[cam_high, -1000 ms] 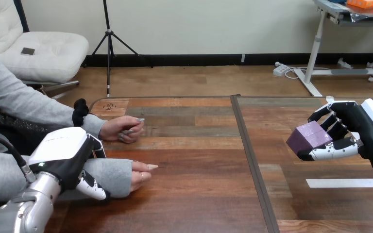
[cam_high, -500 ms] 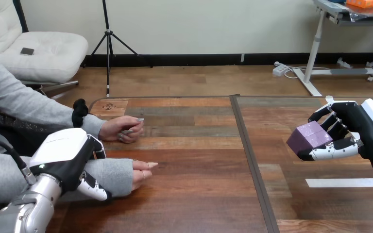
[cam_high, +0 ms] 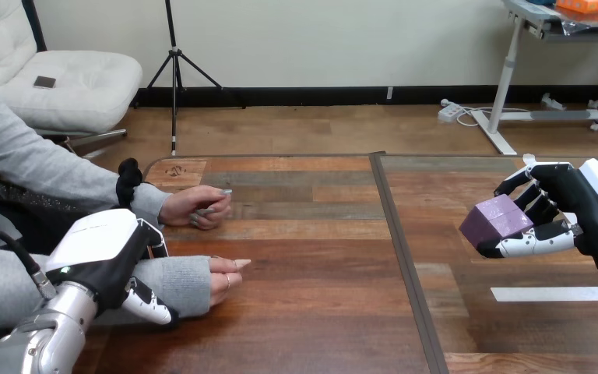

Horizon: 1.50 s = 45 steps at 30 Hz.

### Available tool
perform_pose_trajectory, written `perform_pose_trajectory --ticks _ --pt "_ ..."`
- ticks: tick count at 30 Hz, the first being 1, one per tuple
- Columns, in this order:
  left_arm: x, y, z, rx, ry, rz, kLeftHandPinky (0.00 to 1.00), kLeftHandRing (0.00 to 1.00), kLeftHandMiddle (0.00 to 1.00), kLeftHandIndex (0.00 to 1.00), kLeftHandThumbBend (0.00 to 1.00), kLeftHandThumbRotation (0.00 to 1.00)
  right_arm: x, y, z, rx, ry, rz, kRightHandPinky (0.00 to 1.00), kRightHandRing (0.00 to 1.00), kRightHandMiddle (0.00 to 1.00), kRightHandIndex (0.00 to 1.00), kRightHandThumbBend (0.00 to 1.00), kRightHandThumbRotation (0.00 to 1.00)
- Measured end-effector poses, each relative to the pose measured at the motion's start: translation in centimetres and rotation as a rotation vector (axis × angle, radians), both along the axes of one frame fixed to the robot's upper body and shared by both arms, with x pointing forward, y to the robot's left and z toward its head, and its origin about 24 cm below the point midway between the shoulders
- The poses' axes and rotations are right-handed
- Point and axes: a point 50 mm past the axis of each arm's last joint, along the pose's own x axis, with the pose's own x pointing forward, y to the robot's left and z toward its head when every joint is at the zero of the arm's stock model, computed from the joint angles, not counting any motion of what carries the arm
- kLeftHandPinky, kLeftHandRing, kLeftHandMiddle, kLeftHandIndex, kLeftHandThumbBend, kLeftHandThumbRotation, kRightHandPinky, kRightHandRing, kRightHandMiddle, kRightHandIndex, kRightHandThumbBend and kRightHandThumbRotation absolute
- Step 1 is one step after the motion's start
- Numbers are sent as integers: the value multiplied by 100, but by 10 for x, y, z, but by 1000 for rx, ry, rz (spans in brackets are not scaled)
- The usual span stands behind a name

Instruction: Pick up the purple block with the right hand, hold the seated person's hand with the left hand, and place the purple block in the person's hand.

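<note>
My right hand [cam_high: 584, 214] is raised over the right part of the table, its fingers and thumb curled round the purple block [cam_high: 496, 220]. At the lower left, my left hand [cam_high: 101, 261] lies over the person's grey-sleeved wrist [cam_high: 173, 282]. Its fingers reach over the far side and its thumb [cam_high: 149, 305] curls round the near side. The person's near hand [cam_high: 224, 277] rests on the table, fingers pointing right and loosely bent. Farther back, the person's other hand [cam_high: 196, 207] lies loosely closed on the table.
A dark seam [cam_high: 405, 265] runs front to back across the wooden table [cam_high: 311, 312]. A strip of white tape [cam_high: 553, 294] lies on the right half, below my right hand.
My left hand and the wrist under it have shifted very slightly. My right hand and the purple block have not moved.
</note>
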Motion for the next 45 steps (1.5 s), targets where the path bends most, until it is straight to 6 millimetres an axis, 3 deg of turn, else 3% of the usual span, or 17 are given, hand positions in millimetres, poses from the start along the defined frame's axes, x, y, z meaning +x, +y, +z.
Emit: perform_pose_trajectory --ticks 10,20,25,45 --pt "-1 2 -1 2 12 11 23 31 40 41 85 0 0 0 0 0 0 0 34 37 41 44 84 0" --pt "-1 3 0 69 67 25 44 54 58 57 89 0 0 0 0 0 0 0 32 35 39 43 84 0" --pt "-1 4 0 107 74 22 49 59 63 60 90 0 0 0 0 0 0 0 31 35 39 43 83 0" --pt "-1 3 2 136 85 4 46 55 59 59 91 0 0 0 1 0 -2 0 32 35 40 43 83 0"
